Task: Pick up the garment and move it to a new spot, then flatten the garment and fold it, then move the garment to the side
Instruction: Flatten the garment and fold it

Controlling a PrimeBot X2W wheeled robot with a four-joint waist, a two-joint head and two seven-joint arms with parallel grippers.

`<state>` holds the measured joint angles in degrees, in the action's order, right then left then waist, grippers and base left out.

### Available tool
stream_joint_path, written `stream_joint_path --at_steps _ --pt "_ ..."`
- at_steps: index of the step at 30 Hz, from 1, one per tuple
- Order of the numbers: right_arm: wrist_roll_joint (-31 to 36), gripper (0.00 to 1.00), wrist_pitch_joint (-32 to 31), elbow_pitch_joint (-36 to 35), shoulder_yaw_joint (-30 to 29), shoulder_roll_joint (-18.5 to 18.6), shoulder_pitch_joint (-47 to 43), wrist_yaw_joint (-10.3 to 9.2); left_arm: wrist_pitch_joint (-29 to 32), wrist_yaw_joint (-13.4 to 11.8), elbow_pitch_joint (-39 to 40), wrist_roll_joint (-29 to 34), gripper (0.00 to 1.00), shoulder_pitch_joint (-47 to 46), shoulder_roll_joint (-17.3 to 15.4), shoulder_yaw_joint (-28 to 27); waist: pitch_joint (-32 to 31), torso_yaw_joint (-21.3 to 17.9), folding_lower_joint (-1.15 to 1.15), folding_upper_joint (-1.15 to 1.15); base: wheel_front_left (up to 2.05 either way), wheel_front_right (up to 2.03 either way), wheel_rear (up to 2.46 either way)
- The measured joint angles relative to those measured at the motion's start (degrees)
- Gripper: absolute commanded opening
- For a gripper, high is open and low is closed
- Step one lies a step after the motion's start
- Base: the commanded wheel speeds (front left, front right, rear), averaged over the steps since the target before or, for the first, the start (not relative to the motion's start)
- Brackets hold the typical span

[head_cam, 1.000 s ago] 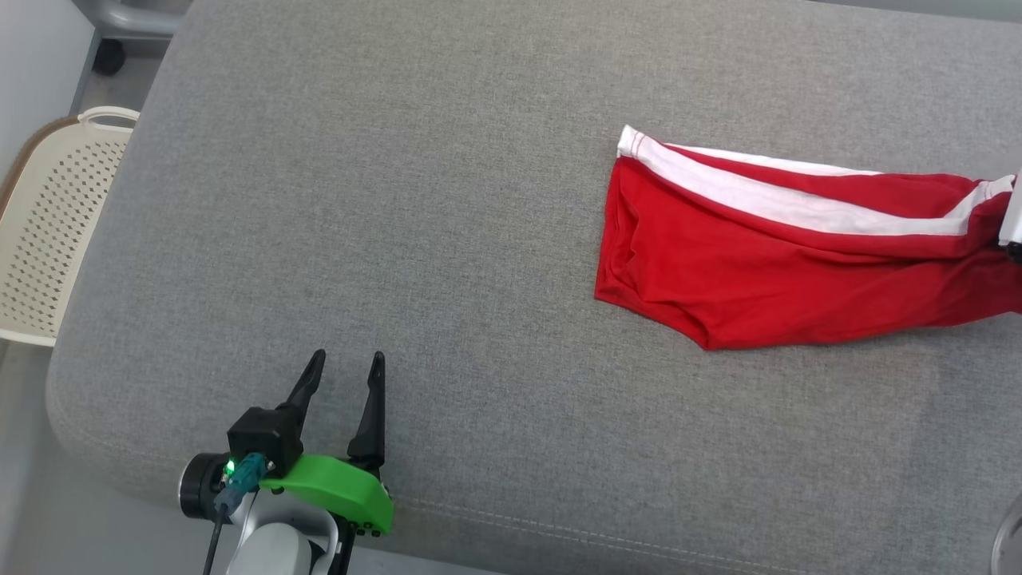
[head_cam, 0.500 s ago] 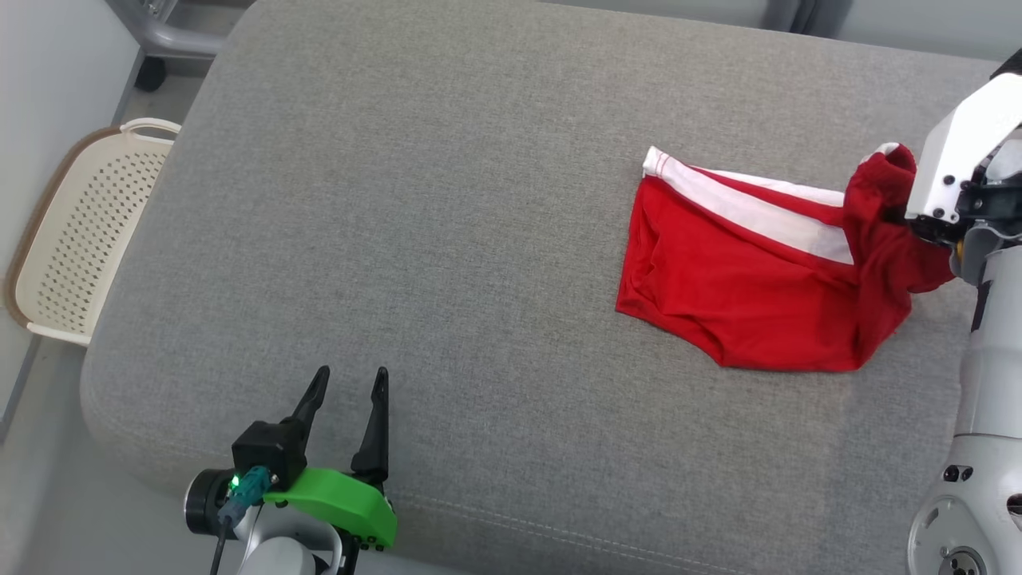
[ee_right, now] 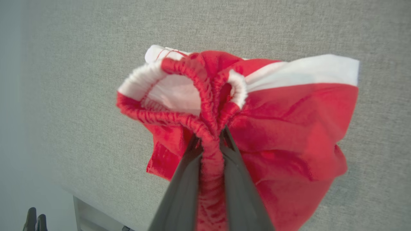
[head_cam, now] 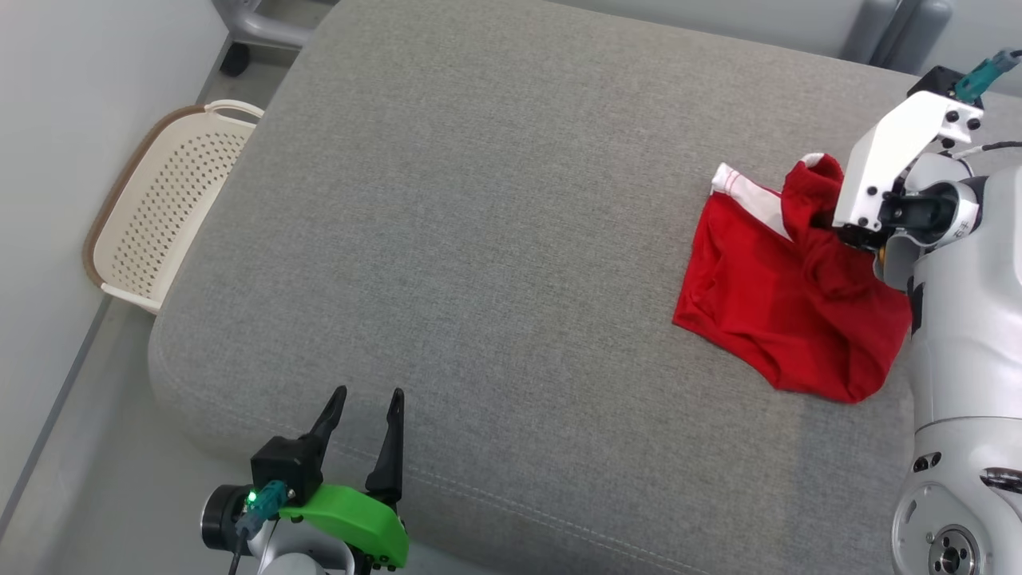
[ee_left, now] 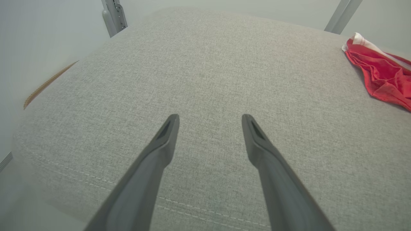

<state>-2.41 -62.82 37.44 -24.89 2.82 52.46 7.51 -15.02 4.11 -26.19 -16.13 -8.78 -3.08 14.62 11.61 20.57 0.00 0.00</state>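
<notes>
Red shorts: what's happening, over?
Right hand shut on red shorts at waistband, one end raised. Left hand open, empty. Other end on grey cushion. Nothing in the way.

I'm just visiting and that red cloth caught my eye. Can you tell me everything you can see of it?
The red garment looks like soft, thin shorts, red with a white side stripe and a gathered elastic waistband. It is crumpled, not flat. The right gripper pinches the waistband and lifts that end, while the rest lies on the gray cushion.
</notes>
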Motion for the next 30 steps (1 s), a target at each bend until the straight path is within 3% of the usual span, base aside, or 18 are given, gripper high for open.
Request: stream_joint_path --at_steps 13,14,15,18,26,30 --pt "2.5 0.0 8.5 11.8 0.2 -0.1 2.2 0.0 0.0 -0.1 -0.2 -1.0 1.0 0.8 0.1 1.2 -0.7 3.7 0.0 0.0 0.0 0.0 0.0" --pt "2.7 0.35 9.2 12.3 0.2 0.0 2.2 0.0 0.0 -0.1 -0.2 -1.0 1.0 0.8 0.1 1.3 -0.6 3.7 0.0 0.0 0.0 0.0 0.0" --pt "2.7 1.0 10.7 12.4 -0.1 -0.1 2.3 0.0 0.0 -0.1 -0.2 -1.0 1.0 0.8 0.1 1.4 -0.6 3.7 0.0 0.0 0.0 0.0 0.0" --pt "3.0 1.0 13.4 13.8 -0.4 0.1 3.5 0.0 0.0 -0.4 -0.1 -1.2 1.0 0.8 0.1 1.4 -0.4 3.7 0.0 0.0 0.0 0.0 0.0" --pt "-4.8 1.0 21.9 17.6 2.6 0.0 9.0 0.0 0.0 -0.6 -0.1 -1.3 1.0 0.7 0.0 0.7 -1.3 2.3 0.0 0.0 0.0 0.0 0.0" --pt "-4.1 1.0 23.9 16.5 5.1 0.0 8.4 0.0 0.0 -0.9 0.1 -1.3 1.0 0.7 -0.4 0.3 -2.1 1.1 0.0 0.0 0.0 0.0 0.0"
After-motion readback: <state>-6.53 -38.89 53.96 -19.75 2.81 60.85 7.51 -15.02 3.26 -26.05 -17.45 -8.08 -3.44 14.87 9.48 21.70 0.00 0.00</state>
